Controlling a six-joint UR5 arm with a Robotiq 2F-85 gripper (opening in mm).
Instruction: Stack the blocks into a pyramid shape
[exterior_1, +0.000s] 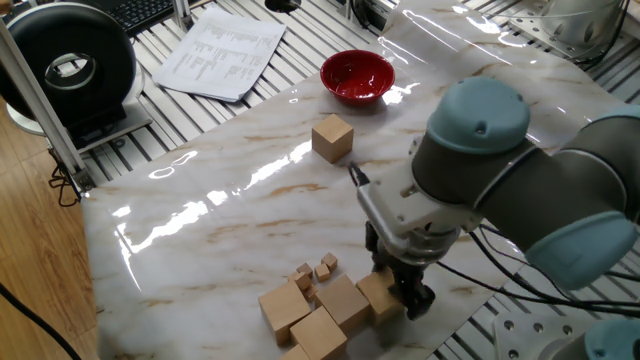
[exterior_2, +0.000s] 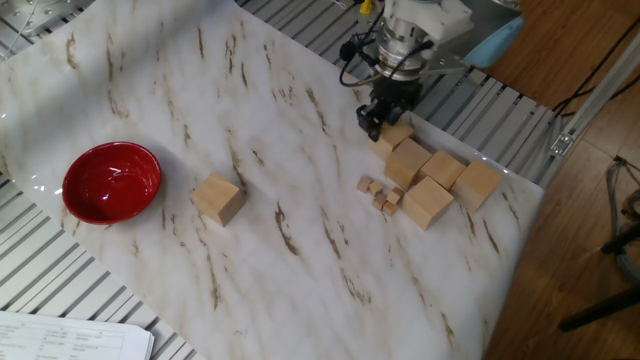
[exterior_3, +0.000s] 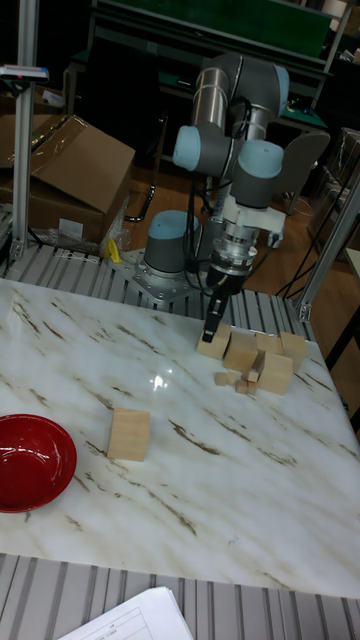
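Several large tan blocks lie in a flat cluster near the table's edge (exterior_1: 343, 300) (exterior_2: 428, 202) (exterior_3: 275, 372). One more block (exterior_1: 332, 137) (exterior_2: 218, 198) (exterior_3: 129, 434) stands alone toward the red bowl. No pyramid shape stands; all the blocks rest on the table. My gripper (exterior_1: 398, 285) (exterior_2: 378, 120) (exterior_3: 215, 330) is low over the end block of the cluster (exterior_1: 378, 297) (exterior_2: 397, 134) (exterior_3: 213, 345). Its dark fingers are apart, with the end block's corner between them. The far finger is partly hidden by the wrist.
A red bowl (exterior_1: 357, 76) (exterior_2: 112, 182) (exterior_3: 30, 462) sits at the far end of the marble table. Tiny wooden cubes (exterior_1: 318, 270) (exterior_2: 380, 192) lie beside the cluster. Papers (exterior_1: 220, 52) and a black reel (exterior_1: 68, 68) lie beyond the table. The cluster is close to the table edge.
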